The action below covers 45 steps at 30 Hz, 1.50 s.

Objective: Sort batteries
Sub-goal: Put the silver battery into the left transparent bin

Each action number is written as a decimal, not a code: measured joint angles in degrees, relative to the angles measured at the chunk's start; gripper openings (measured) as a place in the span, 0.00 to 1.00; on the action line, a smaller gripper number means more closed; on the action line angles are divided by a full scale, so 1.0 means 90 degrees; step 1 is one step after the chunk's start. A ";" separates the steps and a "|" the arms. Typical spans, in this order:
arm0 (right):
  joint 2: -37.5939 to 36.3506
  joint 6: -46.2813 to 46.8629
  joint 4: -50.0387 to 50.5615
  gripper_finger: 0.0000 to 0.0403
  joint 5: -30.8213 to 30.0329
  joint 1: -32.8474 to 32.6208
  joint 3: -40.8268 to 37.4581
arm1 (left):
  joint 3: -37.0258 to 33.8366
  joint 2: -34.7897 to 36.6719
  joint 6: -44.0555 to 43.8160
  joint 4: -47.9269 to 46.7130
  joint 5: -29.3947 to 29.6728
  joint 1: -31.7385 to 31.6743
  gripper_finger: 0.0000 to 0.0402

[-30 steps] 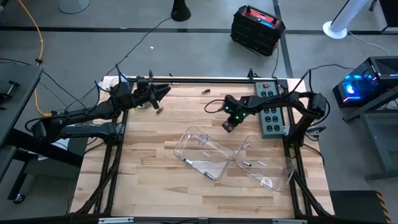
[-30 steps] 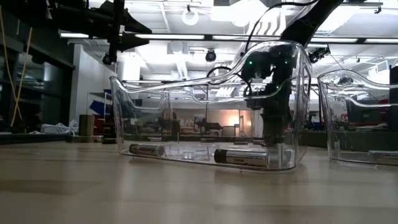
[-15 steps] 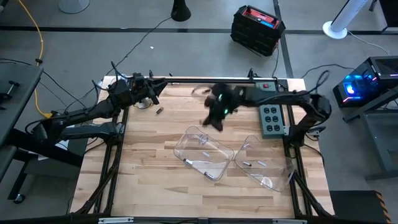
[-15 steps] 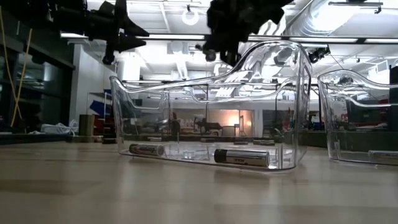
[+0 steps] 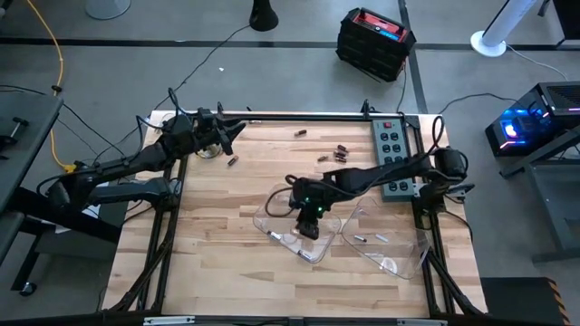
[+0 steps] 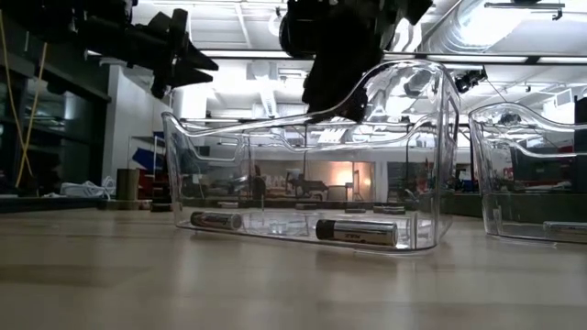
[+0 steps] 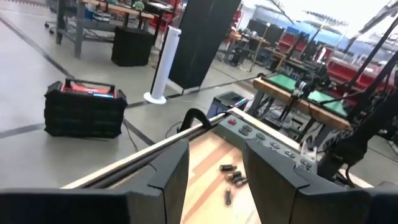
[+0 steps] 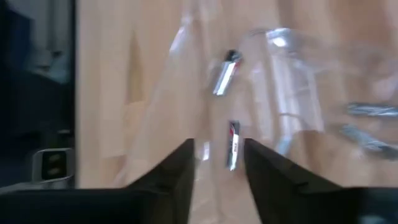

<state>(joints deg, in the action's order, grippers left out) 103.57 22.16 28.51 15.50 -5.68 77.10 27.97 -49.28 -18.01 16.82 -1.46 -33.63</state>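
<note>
My right gripper [image 5: 308, 226] hangs open over the left clear tray [image 5: 272, 201], pointing down at a slant. In its wrist view a silvery battery [image 8: 233, 146] shows beyond the gap between the fingers [image 8: 217, 158], touching neither; another battery [image 8: 225, 74] lies farther on. In the low view two batteries [image 6: 215, 220] [image 6: 358, 231] lie on this tray's floor. The right clear tray [image 5: 399, 263] holds two batteries [image 5: 370, 238]. Loose batteries [image 5: 333, 153] [image 5: 300, 132] [image 5: 232, 161] lie on the far part of the table. My left gripper [image 5: 234, 129] waits open and level above the far left corner.
A grey power strip [image 5: 394, 163] lies along the far right edge. A black bar [image 5: 299, 116] runs along the table's far edge. The two trays stand side by side near the middle. Bare wood [image 5: 208, 254] shows at the near left.
My right gripper has risen from the table beside the power strip, swung toward the left, then come toward the near edge. It now hangs over the left clear tray.
</note>
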 joint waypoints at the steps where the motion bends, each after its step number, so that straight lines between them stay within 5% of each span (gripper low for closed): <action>1: -0.0016 -0.0063 0.0013 0.36 -0.0200 -0.0026 0.0000 | 0.0000 0.0000 -0.0067 0.0005 -0.0007 0.0011 0.35; 7: -0.0250 -0.0333 0.1012 0.53 -0.0399 0.0144 0.0351 | 0.0000 0.0000 -0.0810 0.0009 -0.0249 0.0144 0.35; 18: -0.1148 -0.0923 0.3253 0.46 -0.1837 0.0249 0.0788 | 0.0000 0.0000 -0.2164 0.0024 -0.0446 0.1018 0.35; 24: -0.1864 0.0094 0.3365 0.43 -0.1347 -0.0166 0.0008 | 0.0000 0.0000 -0.2073 0.0011 -0.0358 0.1616 0.35; 35: -0.2572 0.3580 0.3094 0.43 -0.0485 -0.2021 -0.1727 | 0.0000 0.0000 -0.1485 -0.0040 -0.0320 0.1730 0.35; 40: -0.2432 0.3813 0.2338 0.43 -0.1348 -0.2248 -0.2179 | 0.0000 0.0000 -0.0840 -0.0103 -0.0320 0.1714 0.35; 45: -0.2006 0.3375 0.2044 0.43 -0.1233 -0.2167 -0.2745 | 0.0000 0.0000 -0.0669 -0.0252 -0.0326 0.1713 0.35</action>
<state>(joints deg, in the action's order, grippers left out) 85.52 52.54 46.91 4.40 -25.18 52.39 27.97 -49.28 -24.03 14.55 -4.39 -18.22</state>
